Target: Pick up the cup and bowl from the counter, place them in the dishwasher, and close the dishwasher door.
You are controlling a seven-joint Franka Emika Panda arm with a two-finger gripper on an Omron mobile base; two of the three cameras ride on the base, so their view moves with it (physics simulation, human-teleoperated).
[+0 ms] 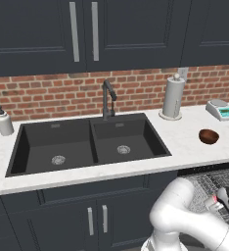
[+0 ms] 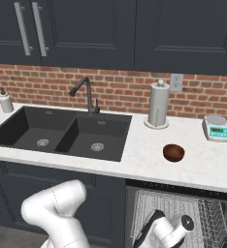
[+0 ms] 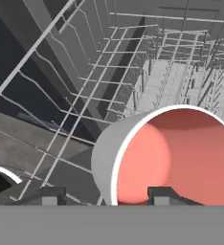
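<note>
The whitish cup (image 3: 181, 158) with its salmon-red inside lies close below my hand, over the grey wire rack (image 3: 171, 81) of the dishwasher. My gripper (image 3: 106, 196) straddles the cup's wall, one fingertip (image 3: 161, 194) inside the rim and the other outside. The fingers stand well apart, with a gap between the outer one and the wall. The dark reddish-brown bowl (image 1: 209, 136) (image 2: 173, 152) sits on the white counter (image 1: 185, 142) (image 2: 149, 145) right of the sink. My arm reaches down into the pulled-out rack (image 1: 209, 181) (image 2: 154, 203). The dishwasher door is hidden.
A paper-towel roll (image 1: 173, 97) (image 2: 158, 104) and a white-and-teal scale (image 1: 220, 110) (image 2: 216, 128) stand behind the bowl. The black double sink (image 1: 87, 142) (image 2: 62, 131) with its faucet lies to the left, and a soap bottle (image 1: 4, 121) (image 2: 6, 101) is at the far left.
</note>
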